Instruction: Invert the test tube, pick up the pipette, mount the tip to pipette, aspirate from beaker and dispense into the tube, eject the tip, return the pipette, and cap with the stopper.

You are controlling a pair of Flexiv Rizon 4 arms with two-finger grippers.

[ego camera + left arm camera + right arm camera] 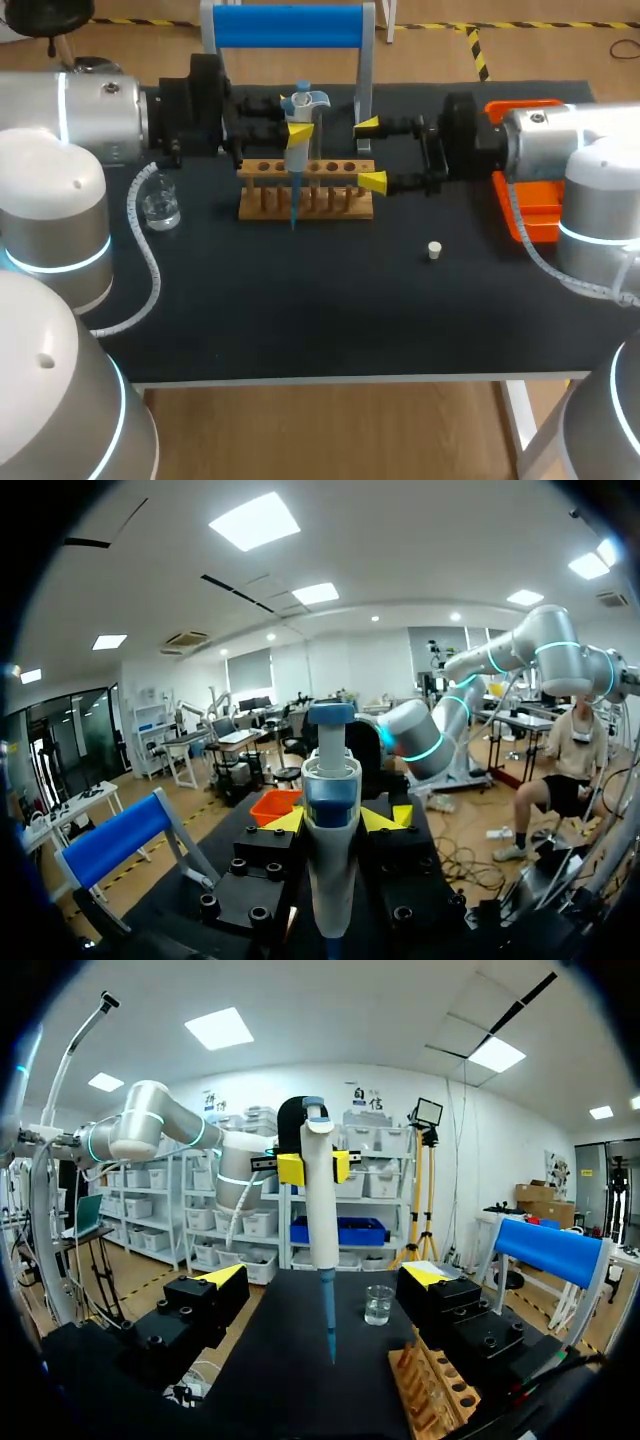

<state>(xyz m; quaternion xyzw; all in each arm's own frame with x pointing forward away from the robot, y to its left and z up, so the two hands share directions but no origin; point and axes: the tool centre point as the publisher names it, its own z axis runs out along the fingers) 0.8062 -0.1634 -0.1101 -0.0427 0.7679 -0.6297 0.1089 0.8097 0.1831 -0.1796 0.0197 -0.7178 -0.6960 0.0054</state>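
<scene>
Well, the pipette is up off the counter, held upright near the middle, its blue tip pointing straight down. From above, that tip crosses the front face of the wooden rack. From the right wrist view the pipette hangs on the robot's side of the rack, apart from it and not over its holes, with the tip's end clear of the dark surface. I can't make out for certain whether a tube stands in the rack.

Beyond the pipette on the left arm's side stands the small glass beaker, well apart, with clear liquid in the bottom. The little white stopper lies alone on the counter towards the right arm, nearer the front edge than the rack. An orange tray sits partly under the right arm. Behind the rack rises a stand with a blue bar.

The left claw has come in from the left and is clamped on the pipette's upper body just under its head, one yellow finger on each side. Its own wrist view shows the pipette pinched close between the two tips. The right claw faces it from the other side of the rack's end, fingers spread wide apart, holding nothing and touching nothing. The pipette stands ahead of that gap, not inside it.
</scene>
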